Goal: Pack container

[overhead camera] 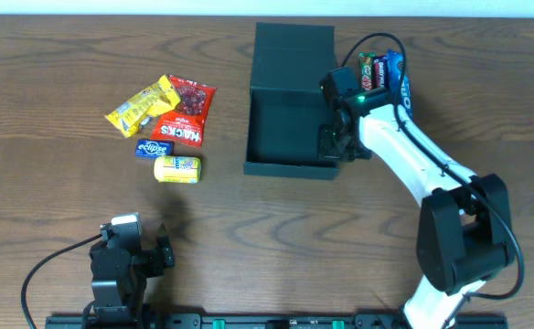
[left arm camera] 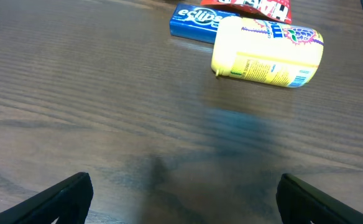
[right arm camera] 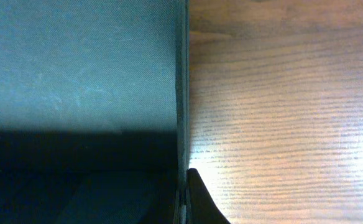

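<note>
Table (overhead camera: 66, 55): container (overhead camera: 285, 123) wall in right pincer (overhead camera: 333, 142)

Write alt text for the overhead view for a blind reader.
The right end effector is clamped on the right wall of an open, empty dark teal container on a wooden table. Four snack packets lie left of it and wrapped bars behind its right corner. The left end effector sits open near the front edge.
</note>
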`<move>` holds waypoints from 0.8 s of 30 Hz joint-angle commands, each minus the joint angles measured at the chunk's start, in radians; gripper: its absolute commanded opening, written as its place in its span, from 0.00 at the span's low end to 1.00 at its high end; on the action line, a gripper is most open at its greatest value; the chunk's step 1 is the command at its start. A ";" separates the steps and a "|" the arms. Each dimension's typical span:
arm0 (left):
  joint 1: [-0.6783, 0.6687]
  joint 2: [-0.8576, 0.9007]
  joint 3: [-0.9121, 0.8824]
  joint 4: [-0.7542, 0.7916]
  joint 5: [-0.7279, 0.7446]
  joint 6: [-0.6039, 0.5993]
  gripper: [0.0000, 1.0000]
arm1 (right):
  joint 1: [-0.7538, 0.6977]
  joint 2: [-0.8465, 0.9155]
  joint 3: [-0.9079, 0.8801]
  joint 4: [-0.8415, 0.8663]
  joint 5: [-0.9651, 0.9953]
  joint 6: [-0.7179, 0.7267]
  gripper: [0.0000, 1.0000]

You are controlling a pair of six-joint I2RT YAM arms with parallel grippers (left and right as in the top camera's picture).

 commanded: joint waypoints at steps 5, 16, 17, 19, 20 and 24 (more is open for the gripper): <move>0.006 -0.006 -0.014 -0.006 -0.003 -0.011 0.95 | 0.089 0.019 -0.021 -0.076 0.093 0.038 0.01; 0.006 -0.006 -0.014 -0.006 -0.003 -0.011 0.95 | 0.124 0.019 -0.021 -0.104 0.093 0.031 0.02; 0.006 -0.006 -0.014 -0.006 -0.003 -0.011 0.96 | 0.124 0.019 -0.021 -0.107 0.093 0.031 0.01; 0.006 -0.006 -0.014 -0.006 -0.003 -0.011 0.95 | 0.124 0.019 -0.021 -0.111 0.085 0.031 0.01; 0.006 -0.006 -0.014 -0.006 -0.003 -0.011 0.95 | 0.126 0.019 -0.021 -0.112 0.084 0.035 0.01; 0.006 -0.006 -0.014 -0.006 -0.003 -0.011 0.95 | 0.128 0.019 -0.021 -0.113 0.066 0.039 0.02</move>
